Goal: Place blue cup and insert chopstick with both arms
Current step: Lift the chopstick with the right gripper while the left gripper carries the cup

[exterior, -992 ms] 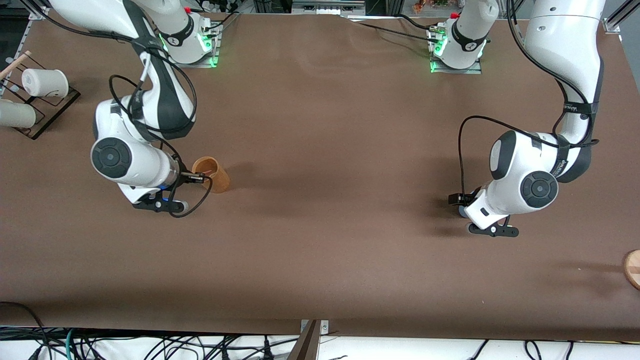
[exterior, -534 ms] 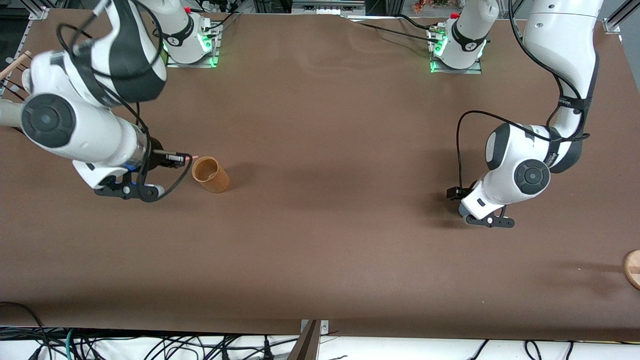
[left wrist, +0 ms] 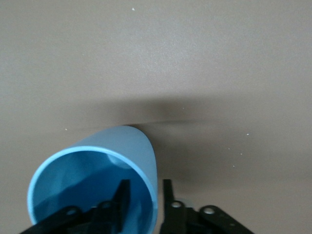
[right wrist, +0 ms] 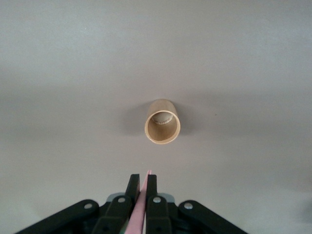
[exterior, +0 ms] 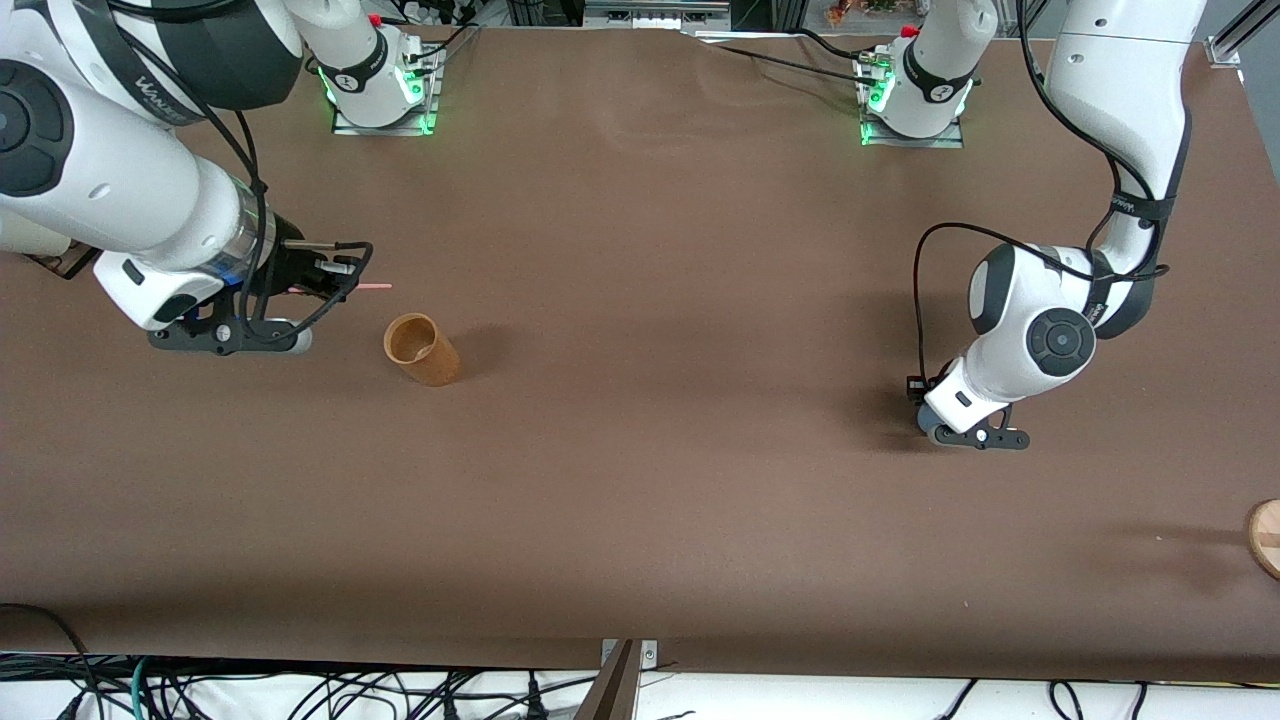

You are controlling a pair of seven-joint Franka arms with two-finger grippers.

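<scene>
— Changing how?
— Backing right gripper (exterior: 340,275) up and away from brown cup (exterior: 422,350), pinching chopstick (exterior: 375,287); barely shifting left gripper (left wrist: 145,187), clamping blue cup (left wrist: 131,146) by its wall, low at the left arm's end. Probably waiting on cup placement.
— Pointing where?
— Lying roughly level, lengthwise along the table, free tip aiming toward the left arm's end.

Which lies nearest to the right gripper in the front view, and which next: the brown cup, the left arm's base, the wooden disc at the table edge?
From the right gripper, shut on the chopstick:
1. Brown cup, just below it in the front view, nearer the camera.
2. Left arm's base, at the table's top edge.
3. Wooden disc, at the left arm's end, low in view.
</scene>
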